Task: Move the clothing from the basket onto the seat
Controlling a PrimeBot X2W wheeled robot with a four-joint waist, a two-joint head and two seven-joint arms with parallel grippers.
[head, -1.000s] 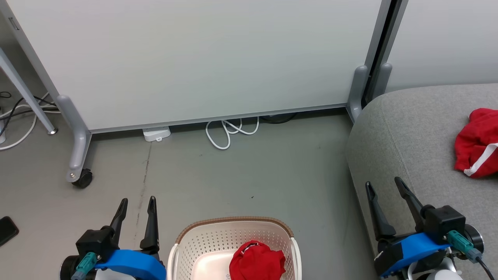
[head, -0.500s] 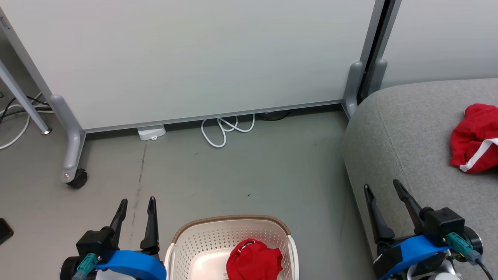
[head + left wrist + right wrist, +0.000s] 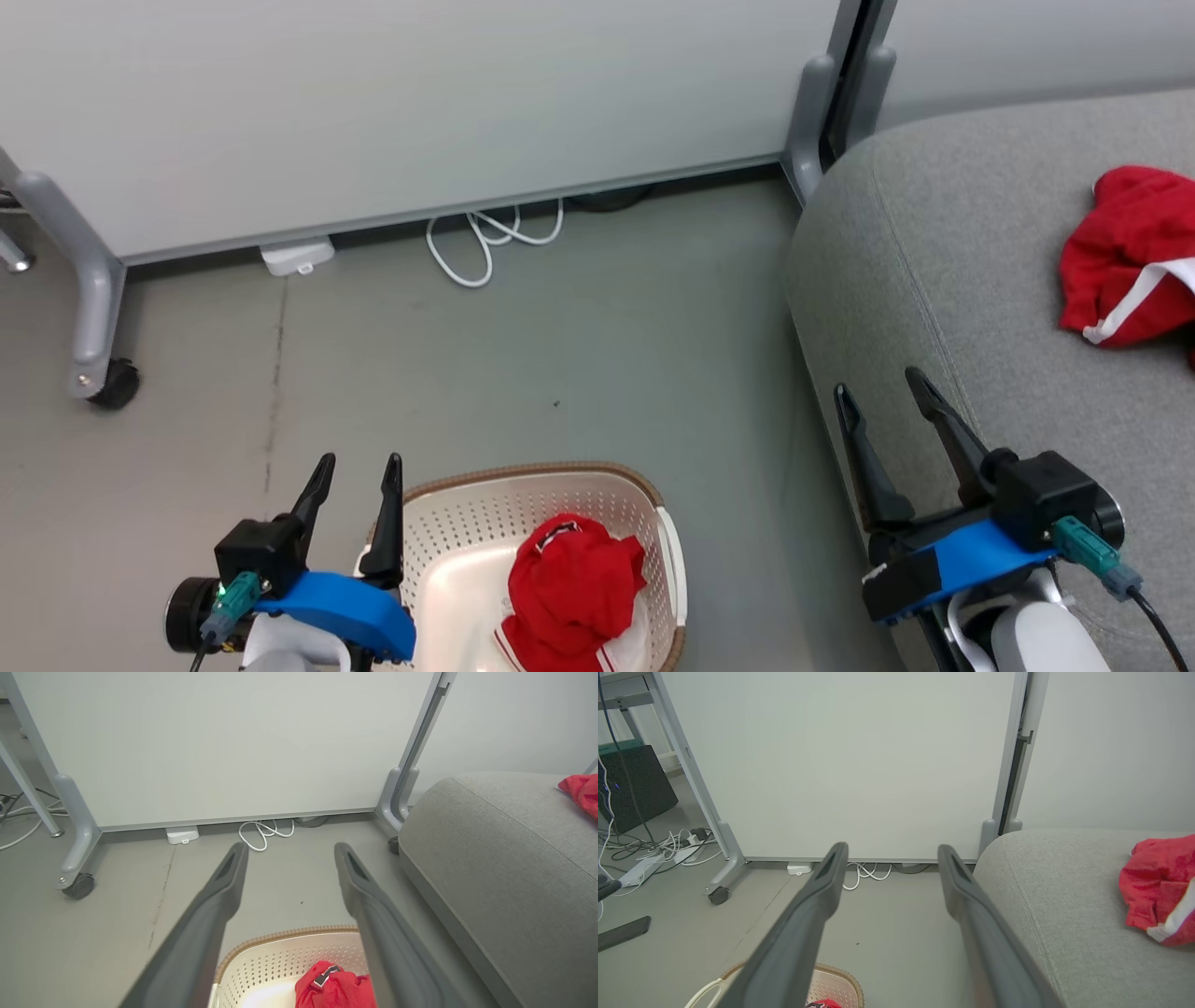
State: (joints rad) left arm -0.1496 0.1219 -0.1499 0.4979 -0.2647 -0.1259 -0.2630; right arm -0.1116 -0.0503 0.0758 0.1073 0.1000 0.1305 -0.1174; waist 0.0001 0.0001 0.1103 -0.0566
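One red garment sits bunched in the laundry basket at 6 o'clock in the head view. It leans toward the basket's 3 o'clock wall, with white stripes at its lower edge. The second red garment lies crumpled on the grey sofa at 3 o'clock, well apart from the basket. So you're likely half done: one piece on the seat, one left to fetch.

Your left tool is released, fingers spread, nothing between them. It hovers just beside the basket's 9 o'clock rim, probably lined up for the reach in. Your right tool is also released and empty at 4 o'clock, above the sofa's rounded edge, near that garment but not touching it.

Hidden:
- The basket's near rim is cut off at the bottom edge.
- The left tool's blue mount covers the basket's 9 o'clock side.
- The sofa garment runs off the right edge, so its full shape is unknown.
- A black-and-white mark at the basket garment's top is too small to read.
- You can't tell whether anything lies under the basket garment.

The floor between basket and sofa is bare. A white cable loops at 12 o'clock under the partition panel.
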